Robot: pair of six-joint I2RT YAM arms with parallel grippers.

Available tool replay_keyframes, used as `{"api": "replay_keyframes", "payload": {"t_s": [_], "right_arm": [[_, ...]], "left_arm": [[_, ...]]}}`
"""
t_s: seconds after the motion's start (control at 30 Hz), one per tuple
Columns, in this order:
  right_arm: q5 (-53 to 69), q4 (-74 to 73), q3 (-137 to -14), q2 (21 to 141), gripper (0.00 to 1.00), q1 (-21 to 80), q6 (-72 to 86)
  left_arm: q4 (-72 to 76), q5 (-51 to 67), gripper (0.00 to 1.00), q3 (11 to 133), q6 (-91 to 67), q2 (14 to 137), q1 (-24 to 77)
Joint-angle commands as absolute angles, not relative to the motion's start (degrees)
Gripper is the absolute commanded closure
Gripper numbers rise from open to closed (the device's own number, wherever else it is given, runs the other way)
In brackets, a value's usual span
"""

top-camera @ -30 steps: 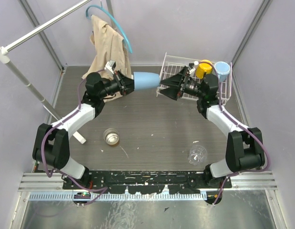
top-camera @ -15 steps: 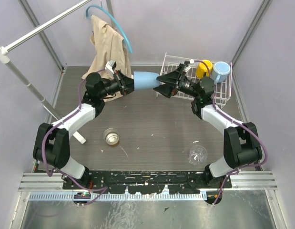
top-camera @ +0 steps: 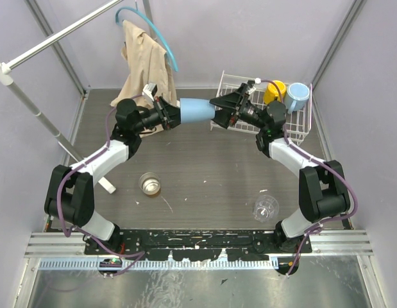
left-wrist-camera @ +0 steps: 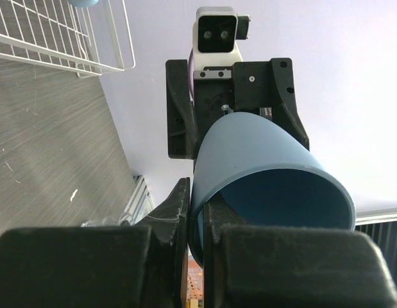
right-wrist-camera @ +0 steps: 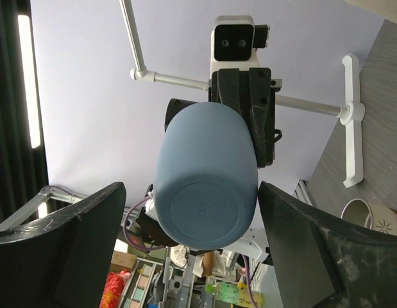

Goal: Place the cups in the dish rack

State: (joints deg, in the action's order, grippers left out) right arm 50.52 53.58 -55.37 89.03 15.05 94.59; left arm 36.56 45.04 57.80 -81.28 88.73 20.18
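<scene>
Seen from above, on the grey desk (top-camera: pixel 204 160): at 8 o'clock a silvery metal cup (top-camera: pixel 149 183) stands upright, exactly where it stood a second ago.

Above it, toward 11 o'clock, the left claw (top-camera: pixel 176 113) is where it was. It is closed narrow on the rim of the small light blue tumbler (top-camera: pixel 197 110), one finger inside the wall and one outside, as its wrist view shows. The tumbler lies sideways in the air at 12 o'clock, its closed base pointing toward 3 o'clock, and has hardly shifted.

The right claw (top-camera: pixel 217 110) is what has changed. A second ago its tips were just at the tumbler's base; it has since slid toward 9 o'clock. Its fingers, spread wide, now sit on either side of the base end without touching it.

At 5 o'clock the clear glass cup (top-camera: pixel 265 206) is unmoved.

At 2 o'clock is the white dish rack (top-camera: pixel 303 131). At its far end sit the yellow-orange mug (top-camera: pixel 273 92) and, just to its right, the light blue handled mug (top-camera: pixel 298 95).
</scene>
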Motion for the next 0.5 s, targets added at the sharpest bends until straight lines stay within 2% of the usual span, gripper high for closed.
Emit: {"api": "replay_keyframes", "payload": {"t_s": [0.0, 0.3, 0.37, 0.47], "right_arm": [[49.7, 57.0, -58.9, 89.4, 0.11, 15.9, 95.0], [50.6, 56.0, -58.8, 89.8, 0.17, 17.0, 94.8], [51.1, 55.9, -58.7, 89.8, 0.2, 17.1, 94.7], [51.5, 55.7, -58.6, 89.8, 0.3, 17.1, 94.6]], "left_arm": [[38.5, 46.2, 1.0, 56.9, -81.4, 88.2, 20.1], [38.6, 46.0, 1.0, 57.1, -81.3, 88.6, 20.1], [38.5, 46.0, 1.0, 57.0, -81.3, 88.6, 20.1], [38.6, 46.0, 1.0, 57.0, -81.3, 88.7, 20.0]]}}
